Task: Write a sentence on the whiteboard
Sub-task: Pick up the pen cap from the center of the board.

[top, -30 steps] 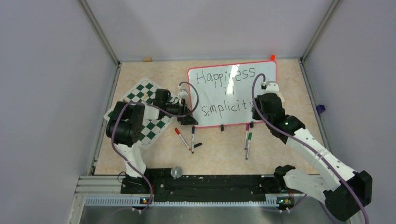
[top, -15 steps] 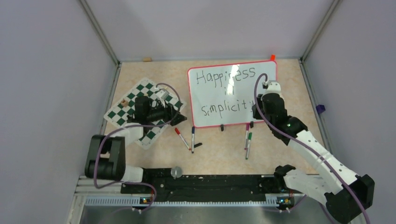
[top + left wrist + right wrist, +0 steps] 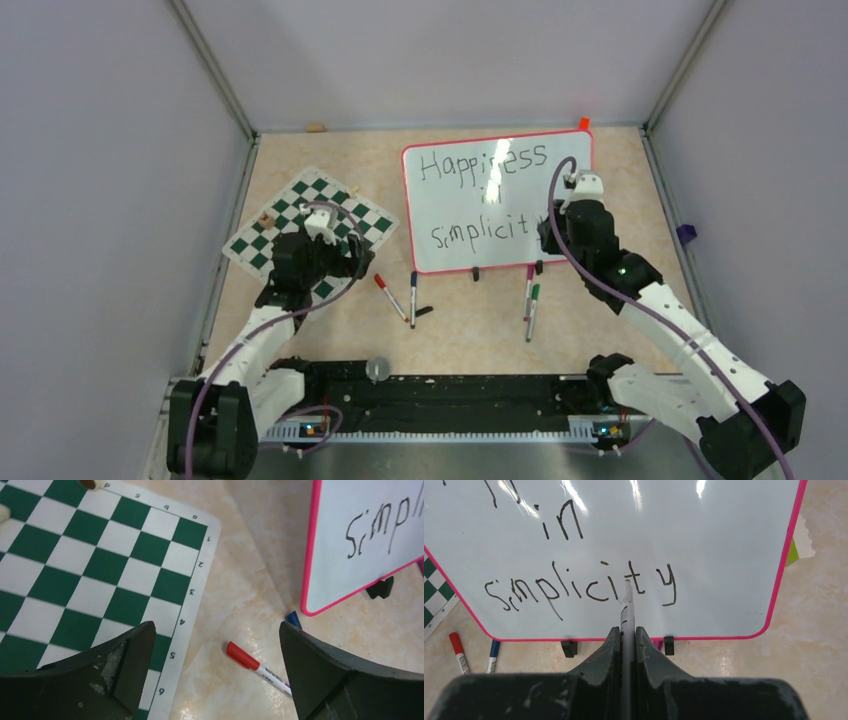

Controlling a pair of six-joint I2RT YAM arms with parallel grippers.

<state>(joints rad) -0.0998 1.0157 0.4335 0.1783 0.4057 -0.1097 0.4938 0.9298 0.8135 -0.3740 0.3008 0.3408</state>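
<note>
Whiteboard (image 3: 480, 215) could be skidding unbraced if the right pincer (image 3: 626, 630), clamping the marker (image 3: 626, 607), were pressing hard; left pincer (image 3: 215, 627) is gaping empty.

One whiteboard (image 3: 470, 205), one mat (image 3: 300, 200) — markers (image 3: 393, 297) (image 3: 413, 300) (image 3: 528, 288) (image 3: 532, 314) (image 3: 626, 611) (five)

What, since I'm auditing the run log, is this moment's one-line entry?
left hand: open, empty, above chess mat edge | right hand: shut on marker, tip above whiteboard | text: Happiness in simplicity
</note>
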